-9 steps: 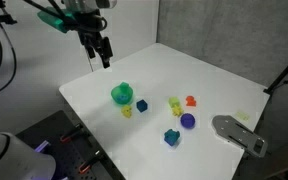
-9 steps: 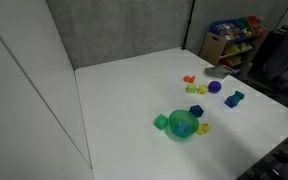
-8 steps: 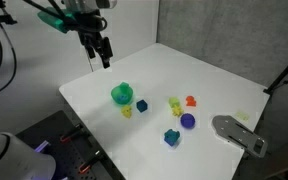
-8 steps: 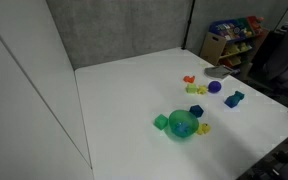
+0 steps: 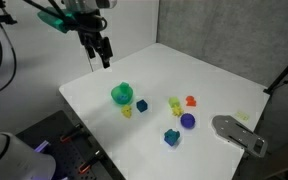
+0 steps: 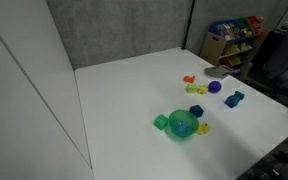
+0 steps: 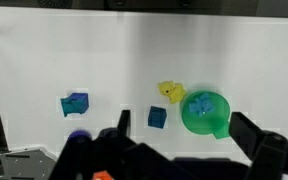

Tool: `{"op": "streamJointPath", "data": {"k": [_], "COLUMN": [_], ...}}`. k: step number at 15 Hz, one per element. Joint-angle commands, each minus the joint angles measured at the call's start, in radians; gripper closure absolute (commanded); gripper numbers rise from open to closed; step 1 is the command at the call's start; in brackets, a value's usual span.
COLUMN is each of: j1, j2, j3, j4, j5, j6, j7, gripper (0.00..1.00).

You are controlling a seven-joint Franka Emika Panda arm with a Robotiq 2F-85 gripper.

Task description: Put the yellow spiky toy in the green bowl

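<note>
Nothing had visibly moved since the earlier frame: arm and objects held the same positions. The gripper (image 5: 101, 58) hung high above the middle of the counter (image 5: 214, 80), well apart from every object. In the wrist view the gripper (image 7: 181, 146) had its jaws spread wide with nothing between them. This raised, open posture suited an approach not yet begun, since it kept the whole cluster in the wrist camera's sight.

The green bowl (image 5: 122, 94) was the nearest item to the gripper and sat upright with its opening upward, ready to receive a part. It also appeared in an exterior view (image 6: 184, 124) and in the wrist view (image 7: 205, 112).

The yellow toy (image 7: 170, 92) lay on the counter just beside the bowl, outside its rim. It showed in both exterior views (image 5: 126, 111) (image 6: 203, 128). A blue cube (image 5: 141, 105) stood near both. Because the toy lay so close to the bowl wall, the jaws would probably need to descend on the side clear of the rim and the cube.

Farther out lay a pale yellow-green piece (image 5: 174, 103), an orange piece (image 5: 191, 101), a purple ball (image 5: 187, 121) and a teal-blue block (image 5: 171, 137).
</note>
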Motion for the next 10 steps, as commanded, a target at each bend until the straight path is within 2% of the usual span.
{"op": "streamJointPath", "data": {"k": [1, 6, 10], "j1": [-0.003, -0.004, -0.008], "j2": [0.0, 0.027, 0.095], "j3": [0.002, -0.001, -0.004], "j4": [0.002, 0.014, 0.035], "j5": [0.001, 0.005, 0.011], "j6": [-0.002, 0.01, 0.072], "j7": [-0.002, -0.001, 0.008], "gripper": [0.0, 0.0, 0.0]}}
